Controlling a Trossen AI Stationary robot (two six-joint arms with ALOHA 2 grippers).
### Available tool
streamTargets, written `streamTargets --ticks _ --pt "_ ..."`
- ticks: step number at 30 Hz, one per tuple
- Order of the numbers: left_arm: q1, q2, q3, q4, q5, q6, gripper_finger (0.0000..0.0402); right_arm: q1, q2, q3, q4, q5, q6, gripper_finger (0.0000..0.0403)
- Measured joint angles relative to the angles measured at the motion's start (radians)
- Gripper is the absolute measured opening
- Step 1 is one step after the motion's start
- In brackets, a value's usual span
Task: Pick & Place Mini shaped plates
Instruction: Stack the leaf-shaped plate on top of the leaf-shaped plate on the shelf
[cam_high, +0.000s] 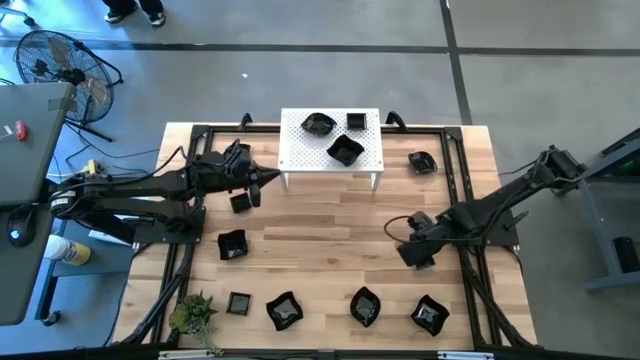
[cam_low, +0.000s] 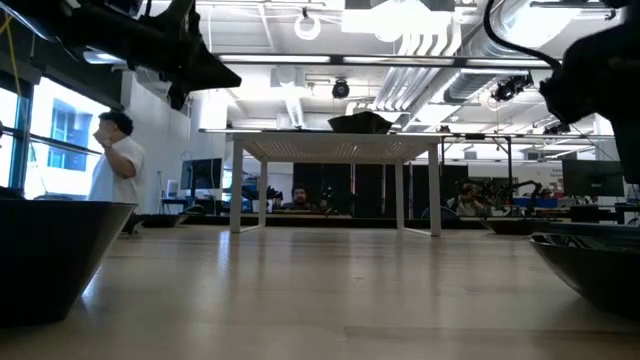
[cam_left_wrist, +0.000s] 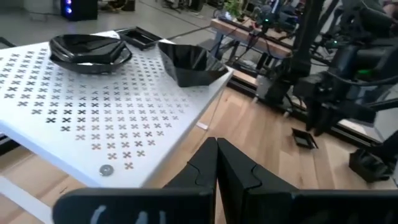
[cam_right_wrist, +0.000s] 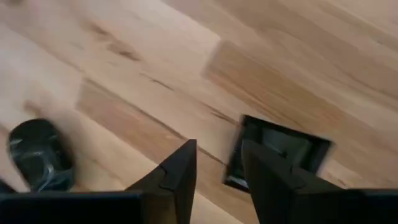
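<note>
a pale wooden counter (cam_high: 330, 225) stands on a grey floor, with a fan (cam_high: 62, 62) off its far left corner. a white perforated rack (cam_high: 300, 155) at the far middle carries three mini shaped plates (cam_high: 345, 150); more lie on the wood: one far right (cam_high: 423, 162), two on the left, four along the near edge beside a small green plant (cam_high: 193, 313). the left gripper (cam_high: 270, 178) hovers just left of the rack's near left corner, fingers (cam_left_wrist: 239, 174) pressed together, empty. the right gripper (cam_right_wrist: 217, 171) points down right of centre, fingers slightly parted, over a square plate (cam_right_wrist: 283, 152) on the wood; whether they touch it is unclear.
</note>
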Motion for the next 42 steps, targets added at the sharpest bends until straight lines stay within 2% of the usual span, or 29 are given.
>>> streamTargets --ticks 3,7,10,13,22,31,42 --pt "0.000 0.001 0.000 -0.004 0.005 0.000 0.0000 0.001 0.002 -0.001 0.147 0.002 -0.119 0.0126" --pt "0.000 0.001 0.000 -0.021 0.006 0.000 0.0000 0.013 0.069 0.002 0.475 -0.034 -0.278 0.0126" --pt "0.000 0.001 0.000 -0.034 0.006 0.000 0.0000 0.038 0.180 0.002 0.650 -0.049 -0.294 0.0126" --pt "0.000 0.001 0.000 -0.049 0.012 0.000 0.0000 0.067 0.301 0.002 0.725 -0.072 -0.274 0.0126" --pt "0.000 0.001 0.000 -0.058 0.072 0.000 0.0000 0.123 0.529 0.086 0.827 -0.047 -0.238 0.0126" --pt "0.000 0.002 0.000 -0.084 0.114 0.000 0.0000 0.125 0.608 0.120 0.811 -0.024 -0.192 0.0119" --pt "0.000 0.002 0.000 -0.098 0.129 0.008 0.0000 0.124 0.608 0.120 0.814 -0.010 -0.192 0.0006"
